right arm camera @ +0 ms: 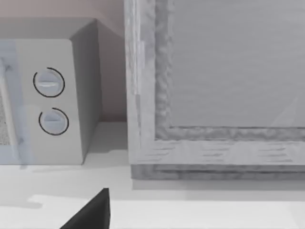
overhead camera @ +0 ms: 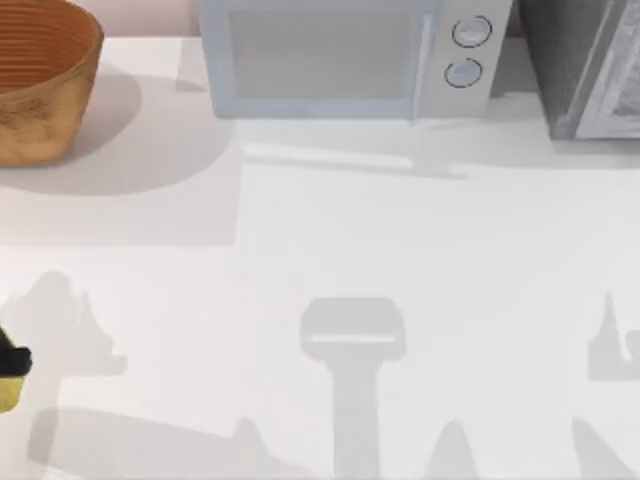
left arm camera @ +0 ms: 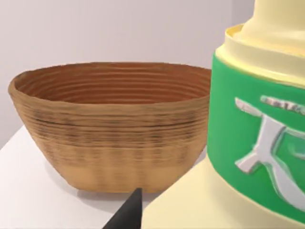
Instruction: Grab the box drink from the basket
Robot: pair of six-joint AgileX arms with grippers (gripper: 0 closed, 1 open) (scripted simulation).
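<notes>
The basket [overhead camera: 40, 85] is a round brown woven bowl at the table's far left corner, and it appears again in the left wrist view [left arm camera: 112, 129] with ribbed rings inside. The box drink [left arm camera: 238, 143], pale yellow with a green label, sits very close to the left wrist camera, outside the basket and nearer than it. One black fingertip [left arm camera: 128, 214] lies against its lower edge. In the top view my left gripper [overhead camera: 12, 362] is at the left edge, near the front, with a yellow edge of the box drink [overhead camera: 8, 396] below it. A black fingertip [right arm camera: 90, 213] of my right gripper shows in the right wrist view.
A grey microwave [overhead camera: 350, 55] stands at the back centre, with two round knobs [overhead camera: 470, 32] on its right side. A grey textured appliance [overhead camera: 590, 70] stands at the back right. Arm shadows fall across the white tabletop [overhead camera: 400, 230].
</notes>
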